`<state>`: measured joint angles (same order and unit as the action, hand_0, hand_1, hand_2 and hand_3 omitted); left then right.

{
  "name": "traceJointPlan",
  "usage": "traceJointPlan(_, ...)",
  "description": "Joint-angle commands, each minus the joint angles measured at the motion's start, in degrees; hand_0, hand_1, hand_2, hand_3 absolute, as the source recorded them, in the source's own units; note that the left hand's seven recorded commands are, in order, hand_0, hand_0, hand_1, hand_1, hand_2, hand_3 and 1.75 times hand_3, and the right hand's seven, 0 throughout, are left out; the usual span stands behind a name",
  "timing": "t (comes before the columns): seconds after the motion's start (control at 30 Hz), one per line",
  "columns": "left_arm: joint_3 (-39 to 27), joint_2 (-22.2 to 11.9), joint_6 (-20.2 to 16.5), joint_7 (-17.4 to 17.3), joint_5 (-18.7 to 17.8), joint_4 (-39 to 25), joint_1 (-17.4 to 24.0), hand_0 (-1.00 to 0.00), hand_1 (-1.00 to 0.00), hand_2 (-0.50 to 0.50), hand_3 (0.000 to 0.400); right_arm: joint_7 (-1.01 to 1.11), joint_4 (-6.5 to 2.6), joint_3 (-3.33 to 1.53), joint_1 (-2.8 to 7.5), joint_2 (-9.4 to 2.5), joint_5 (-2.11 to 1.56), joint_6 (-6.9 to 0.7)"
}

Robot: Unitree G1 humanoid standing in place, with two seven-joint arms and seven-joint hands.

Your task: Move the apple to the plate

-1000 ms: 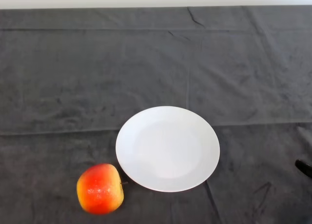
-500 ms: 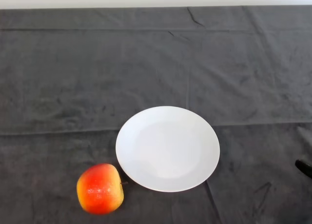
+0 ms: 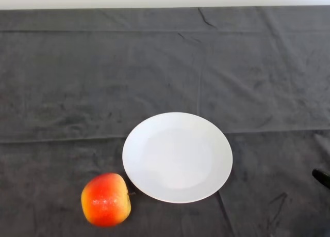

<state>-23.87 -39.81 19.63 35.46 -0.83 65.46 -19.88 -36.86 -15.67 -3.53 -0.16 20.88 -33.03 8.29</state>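
Observation:
A red and yellow apple (image 3: 105, 199) lies on the dark cloth near the front edge, left of centre. A white round plate (image 3: 177, 157) lies on the cloth just to the right of the apple and a little farther back. The apple sits beside the plate's front left rim, close to it, and nothing lies on the plate.
The dark grey cloth (image 3: 103, 82) covers the whole table, with folds and creases. A small black object (image 3: 322, 177) shows at the right edge. A pale wall runs along the far edge of the table.

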Motion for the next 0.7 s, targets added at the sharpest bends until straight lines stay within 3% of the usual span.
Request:
traceJointPlan(0.03, 1.54, -4.5, 1.57, -0.43, 1.67, -2.4, -2.72, 0.0, 0.0, 0.0, 0.0, 0.5, -1.76, -0.54, 1.07, -0.9, -1.89, -1.12)
traceJointPlan(0.47, 6.06, -3.11, 2.07, -4.95, 4.2, -2.96, -9.62, 0.0, 0.0, 0.0, 0.0, 0.49, -1.76, -0.55, 1.07, -0.9, -1.9, -1.12)
traceJointPlan(0.7, 8.94, -0.63, -1.28, -9.55, 4.66, -9.46, -10.38, 0.0, 0.0, 0.0, 0.0, 0.52, -1.75, -0.5, 1.07, -0.93, -1.85, -1.15)
